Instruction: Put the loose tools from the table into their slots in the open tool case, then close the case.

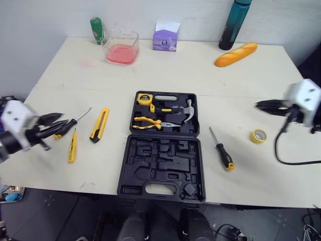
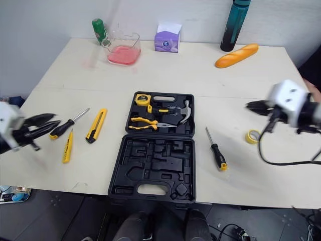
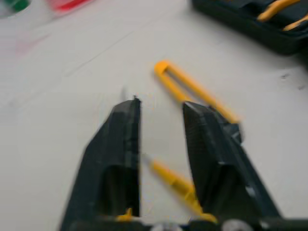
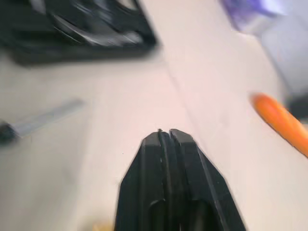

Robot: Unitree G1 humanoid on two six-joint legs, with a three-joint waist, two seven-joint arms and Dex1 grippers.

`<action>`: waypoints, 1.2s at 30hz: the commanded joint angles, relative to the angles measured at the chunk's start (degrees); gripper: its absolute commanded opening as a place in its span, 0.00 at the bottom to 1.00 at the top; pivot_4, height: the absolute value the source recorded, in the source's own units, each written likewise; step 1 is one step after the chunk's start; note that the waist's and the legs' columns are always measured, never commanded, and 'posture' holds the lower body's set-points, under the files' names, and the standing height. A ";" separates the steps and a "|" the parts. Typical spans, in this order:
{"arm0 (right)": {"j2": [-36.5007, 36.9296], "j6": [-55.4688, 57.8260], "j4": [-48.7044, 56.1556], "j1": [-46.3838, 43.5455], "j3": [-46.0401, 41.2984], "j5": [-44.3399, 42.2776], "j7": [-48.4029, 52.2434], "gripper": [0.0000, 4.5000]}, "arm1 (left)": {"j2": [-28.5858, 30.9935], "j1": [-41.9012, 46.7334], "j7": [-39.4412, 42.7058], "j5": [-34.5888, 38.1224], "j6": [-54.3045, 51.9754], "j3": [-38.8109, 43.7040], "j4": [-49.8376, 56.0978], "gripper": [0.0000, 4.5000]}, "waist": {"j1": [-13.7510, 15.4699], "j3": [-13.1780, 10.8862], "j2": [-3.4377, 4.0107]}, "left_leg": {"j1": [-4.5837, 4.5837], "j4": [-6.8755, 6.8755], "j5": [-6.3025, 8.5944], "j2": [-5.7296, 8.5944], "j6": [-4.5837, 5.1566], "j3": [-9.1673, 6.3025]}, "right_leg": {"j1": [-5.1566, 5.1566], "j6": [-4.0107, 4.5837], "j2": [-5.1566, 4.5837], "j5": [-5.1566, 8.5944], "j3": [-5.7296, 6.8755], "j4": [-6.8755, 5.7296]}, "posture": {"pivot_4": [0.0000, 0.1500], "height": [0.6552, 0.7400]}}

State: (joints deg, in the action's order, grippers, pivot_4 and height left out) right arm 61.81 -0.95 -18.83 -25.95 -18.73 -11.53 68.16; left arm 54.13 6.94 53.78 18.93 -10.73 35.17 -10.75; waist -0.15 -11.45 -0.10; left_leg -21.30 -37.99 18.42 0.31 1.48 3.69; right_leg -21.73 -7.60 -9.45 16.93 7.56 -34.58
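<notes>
Left gripper (image 1: 59,120) spread open, right gripper (image 1: 260,105) pinched together, both over the table (image 1: 200,70).
Head view: my left sits just beside the black-handled screwdriver (image 1: 74,121), with yellow screwdriver (image 1: 72,146) and utility knife (image 1: 99,124) near; the open tool case (image 1: 128,165) lies mid-table; my right is near the tape roll (image 1: 259,136). Left wrist: my fingers (image 3: 120,154) stand apart. Right wrist: my fingers (image 4: 144,185) meet.

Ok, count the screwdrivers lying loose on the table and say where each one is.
3. One black-handled screwdriver and a slim yellow screwdriver lie left of the tool case, by the left gripper; a third screwdriver lies right of it. None seems hidden.
</notes>
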 commanded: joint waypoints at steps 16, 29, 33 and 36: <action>4.54 -24.93 -38.29 11.67 -14.66 0.10 -22.37 0.99 | 10.54 -9.37 -10.92 -1.76 20.41 16.00 -40.80 1.00 | -2.36 -0.02 0.05 | 0.15 0.07 0.24 -0.08 0.00 0.28 | -0.13 0.04 -0.15 0.02 -0.15 -0.09 | 1.00 1.00; 2.01 -24.44 -36.84 12.02 -12.81 -1.22 -23.60 0.99 | 11.88 -6.92 -6.99 0.24 22.45 13.33 -47.72 1.00 | -3.01 -0.02 0.04 | 0.19 0.05 0.35 -0.11 -0.05 0.39 | -0.23 0.08 -0.21 0.04 -0.24 -0.27 | 1.00 1.00; 0.15 -21.38 -31.38 9.77 -10.94 -2.92 -20.36 0.99 | 11.46 -5.00 -3.54 1.03 22.69 12.02 -46.74 1.00 | -3.02 -0.02 0.04 | 0.21 0.05 0.34 -0.11 -0.03 0.41 | -0.23 0.08 -0.19 0.04 -0.27 -0.31 | 1.00 1.00; -2.56 -16.13 -22.23 8.65 -8.47 -5.88 -16.68 0.99 | 11.20 -3.91 -2.30 1.33 22.46 10.94 -44.26 1.00 | -3.04 0.00 0.02 | 0.20 0.04 0.34 -0.12 -0.02 0.40 | -0.24 0.08 -0.19 0.04 -0.26 -0.34 | 1.00 1.00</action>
State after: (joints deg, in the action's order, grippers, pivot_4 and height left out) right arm 59.67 -19.28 -46.47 -16.75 -27.65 -14.66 49.70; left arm 64.08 2.55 50.81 18.79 11.19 45.93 -57.54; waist -3.18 -11.45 -0.09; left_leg -21.10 -37.95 18.76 0.16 1.45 4.10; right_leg -21.97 -7.52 -9.64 16.97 7.30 -34.92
